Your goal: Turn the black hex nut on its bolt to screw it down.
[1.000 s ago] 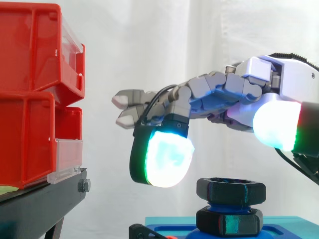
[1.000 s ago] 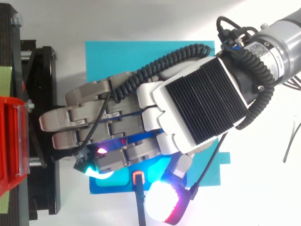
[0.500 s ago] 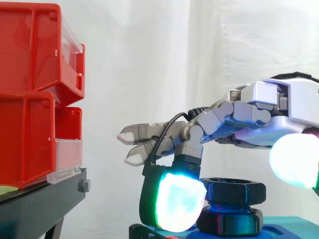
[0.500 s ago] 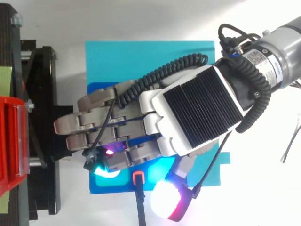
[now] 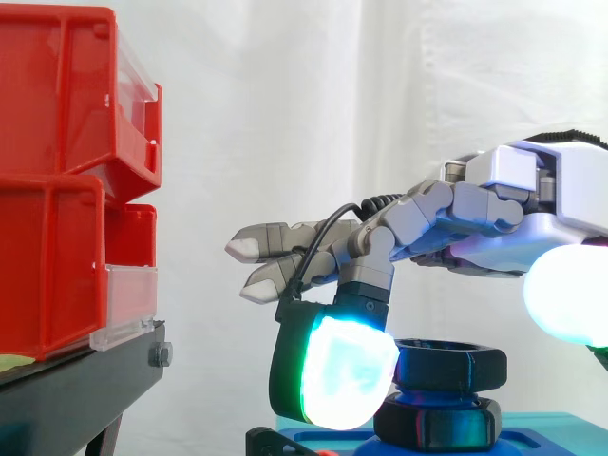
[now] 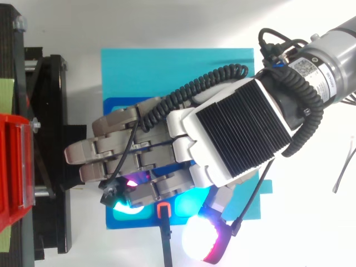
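The black hex nut (image 5: 446, 359) sits high on a blue bolt (image 5: 429, 392), above a second black nut (image 5: 439, 424) at the bolt's foot. My hand (image 6: 233, 130) reaches in from the right and hovers just over the top nut. Most fingers (image 5: 275, 256) stretch out straight to the left, past the nut. One finger is bent down, and its glowing green-white pad (image 5: 337, 372) hangs beside the nut's left face, on the camera side. The glowing thumb pad (image 5: 570, 296) stays up to the right, off the nut. From above, the hand hides the nut and bolt.
The bolt stands on a blue fixture (image 5: 541, 435) lying on a cyan mat (image 6: 167, 67). Stacked red bins (image 5: 66, 180) on a black stand (image 5: 76, 389) are at the left. A black bar with an orange tip (image 6: 163, 210) lies at the fixture's near edge.
The hand dropped a little toward the nut and drew back slightly to the right. In the last half second the bent finger's pad lifted a little.
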`<control>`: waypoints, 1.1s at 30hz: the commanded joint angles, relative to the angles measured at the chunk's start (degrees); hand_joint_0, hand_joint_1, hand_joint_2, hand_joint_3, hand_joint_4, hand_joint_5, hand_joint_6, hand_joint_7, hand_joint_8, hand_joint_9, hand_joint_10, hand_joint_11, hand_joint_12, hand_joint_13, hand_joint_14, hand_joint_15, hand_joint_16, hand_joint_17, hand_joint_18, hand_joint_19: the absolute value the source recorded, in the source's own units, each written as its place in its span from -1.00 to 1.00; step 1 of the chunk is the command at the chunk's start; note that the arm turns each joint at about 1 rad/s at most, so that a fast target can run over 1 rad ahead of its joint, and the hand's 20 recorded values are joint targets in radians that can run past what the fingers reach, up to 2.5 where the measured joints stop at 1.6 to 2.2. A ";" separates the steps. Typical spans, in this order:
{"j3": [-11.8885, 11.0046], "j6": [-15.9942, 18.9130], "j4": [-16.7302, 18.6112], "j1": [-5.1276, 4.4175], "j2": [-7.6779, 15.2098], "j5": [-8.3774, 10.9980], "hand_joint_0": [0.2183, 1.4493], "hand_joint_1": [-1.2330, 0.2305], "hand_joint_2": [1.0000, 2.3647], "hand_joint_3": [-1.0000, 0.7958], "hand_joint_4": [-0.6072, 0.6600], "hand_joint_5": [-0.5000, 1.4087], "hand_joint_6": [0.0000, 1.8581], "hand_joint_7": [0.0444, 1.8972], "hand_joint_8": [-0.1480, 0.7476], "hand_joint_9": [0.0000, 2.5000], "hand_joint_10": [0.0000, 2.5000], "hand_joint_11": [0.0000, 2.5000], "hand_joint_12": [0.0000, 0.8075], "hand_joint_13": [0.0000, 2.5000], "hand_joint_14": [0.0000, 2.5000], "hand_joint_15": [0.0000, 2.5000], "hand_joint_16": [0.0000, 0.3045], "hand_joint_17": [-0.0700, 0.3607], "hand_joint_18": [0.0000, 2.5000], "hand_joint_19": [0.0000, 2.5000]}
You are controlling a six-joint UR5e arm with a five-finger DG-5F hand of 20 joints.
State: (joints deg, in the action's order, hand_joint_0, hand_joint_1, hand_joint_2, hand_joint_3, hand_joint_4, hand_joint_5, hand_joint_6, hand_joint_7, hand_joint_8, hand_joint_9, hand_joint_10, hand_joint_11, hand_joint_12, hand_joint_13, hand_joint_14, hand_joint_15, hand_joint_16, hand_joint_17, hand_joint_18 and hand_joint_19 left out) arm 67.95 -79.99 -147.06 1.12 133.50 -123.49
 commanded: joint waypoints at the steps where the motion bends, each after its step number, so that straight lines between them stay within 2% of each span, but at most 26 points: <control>1: -0.01 0.01 0.02 0.11 0.00 -0.08 -0.54 0.30 -1.00 -0.44 0.50 -0.61 -0.12 -0.37 0.06 -0.67 -1.00 -0.92 -0.13 -0.81 -1.00 -0.96 -0.64 -0.10 -0.80 -0.63; 9: -1.24 0.01 -0.86 0.72 0.00 -2.54 -0.54 0.31 -1.00 -0.44 0.49 -0.61 -0.12 -0.36 0.06 -0.67 -1.00 -0.92 -0.13 -0.81 -1.00 -0.96 -0.64 -0.10 -0.80 -0.62; 11: -1.24 0.01 -0.95 1.34 0.00 -3.86 -0.54 0.31 -1.00 -0.44 0.50 -0.61 -0.12 -0.36 0.06 -0.67 -1.00 -0.92 -0.13 -0.81 -1.00 -0.96 -0.64 -0.10 -0.80 -0.62; 15: -1.24 0.01 -0.95 2.22 0.00 -4.83 -0.54 0.32 -1.00 -0.44 0.50 -0.61 -0.12 -0.36 0.06 -0.67 -1.00 -0.92 -0.13 -0.81 -1.00 -0.96 -0.64 -0.10 -0.80 -0.63; 19: -1.33 0.01 -0.86 2.66 0.00 -5.88 -0.54 0.32 -1.00 -0.44 0.50 -0.61 -0.12 -0.37 0.06 -0.67 -1.00 -0.91 -0.13 -0.81 -1.00 -0.96 -0.64 -0.10 -0.80 -0.62; 23: -1.24 -0.08 -0.69 3.27 0.09 -8.78 -0.54 0.32 -1.00 -0.44 0.50 -0.61 -0.12 -0.37 0.06 -0.67 -1.00 -0.92 -0.13 -0.81 -1.00 -0.96 -0.64 -0.10 -0.80 -0.62; 30: -1.24 0.01 -0.69 4.24 0.00 -9.66 -0.54 0.33 -1.00 -0.44 0.50 -0.61 -0.13 -0.35 0.07 -0.67 -1.00 -0.91 -0.13 -0.80 -1.00 -0.96 -0.64 -0.10 -0.80 -0.62; 33: -1.24 0.01 -0.51 4.85 0.00 -10.72 -0.54 0.33 -1.00 -0.44 0.50 -0.61 -0.13 -0.35 0.06 -0.67 -1.00 -0.92 -0.13 -0.80 -1.00 -0.96 -0.63 -0.09 -0.79 -0.61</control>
State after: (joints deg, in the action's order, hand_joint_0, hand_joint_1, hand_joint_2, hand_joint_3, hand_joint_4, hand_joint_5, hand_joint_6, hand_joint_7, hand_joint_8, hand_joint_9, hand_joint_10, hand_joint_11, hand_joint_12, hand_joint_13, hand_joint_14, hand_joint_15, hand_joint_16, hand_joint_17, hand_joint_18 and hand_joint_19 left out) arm 66.71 -79.98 -147.76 5.43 133.51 -133.41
